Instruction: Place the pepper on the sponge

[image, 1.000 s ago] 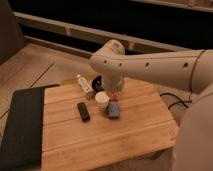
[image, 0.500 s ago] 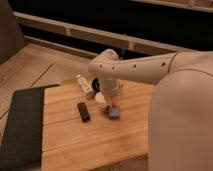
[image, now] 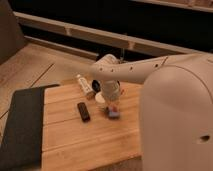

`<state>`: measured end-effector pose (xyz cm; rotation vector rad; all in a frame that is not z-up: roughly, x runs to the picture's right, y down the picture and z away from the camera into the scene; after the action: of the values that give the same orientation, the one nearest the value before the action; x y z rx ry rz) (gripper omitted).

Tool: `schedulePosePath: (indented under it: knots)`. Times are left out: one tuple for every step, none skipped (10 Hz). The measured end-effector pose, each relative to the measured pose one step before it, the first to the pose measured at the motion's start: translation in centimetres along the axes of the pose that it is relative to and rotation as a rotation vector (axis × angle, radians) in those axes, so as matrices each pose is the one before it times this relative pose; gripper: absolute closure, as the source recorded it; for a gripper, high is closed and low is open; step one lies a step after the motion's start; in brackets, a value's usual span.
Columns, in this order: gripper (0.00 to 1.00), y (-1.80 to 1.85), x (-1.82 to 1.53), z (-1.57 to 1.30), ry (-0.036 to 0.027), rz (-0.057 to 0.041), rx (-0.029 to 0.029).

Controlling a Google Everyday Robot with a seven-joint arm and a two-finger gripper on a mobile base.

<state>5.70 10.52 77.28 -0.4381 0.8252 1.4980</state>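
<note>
The blue-grey sponge [image: 115, 114] lies on the wooden board [image: 75, 142], right of centre. My gripper [image: 112, 104] hangs straight down from the white arm, directly over the sponge but still well clear of it. It is shut on the pepper [image: 111, 108], of which only a small red-orange tip shows, above the sponge's top face. The rest of the pepper is hidden by the gripper.
A white cup [image: 100, 97] stands just left of the gripper, partly hidden by it. A small whitish bottle [image: 85, 85] lies behind the cup, and a black bar [image: 83, 111] lies left of the sponge. A dark grey mat [image: 20, 125] covers the board's left end.
The gripper has come down with the pepper toward the sponge. The arm's big white link has swung across the right side of the view.
</note>
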Motion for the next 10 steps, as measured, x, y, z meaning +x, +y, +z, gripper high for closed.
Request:
schedulePosePath:
  knots:
    - [1.00, -0.336, -0.182, 0.841, 0.02194, -0.00864, 0.01207]
    - [1.00, -0.140, -0.333, 0.621, 0.01373, -0.00713, 0.00773]
    - [1.00, 0.098, -0.351, 0.525, 0.01156, -0.00989, 0.00406]
    - [1.00, 0.466, -0.398, 0.461, 0.01090, -0.01718, 0.00416]
    - [1.00, 0.463, -0.358, 0.483, 0.01032, -0.01734, 0.00761]
    - [1.00, 0.477, -0.254, 0.323, 0.00907, -0.01620, 0.00736]
    - [1.00, 0.523, -0.340, 0.453, 0.01446, -0.01936, 0.00803]
    - [1.00, 0.348, -0.372, 0.333, 0.01080, -0.01541, 0.00740]
    - [1.00, 0.058, -0.223, 0.155, 0.00452, -0.00704, 0.00575]
    - [1.00, 0.082, -0.258, 0.165, 0.00666, -0.00846, 0.00663]
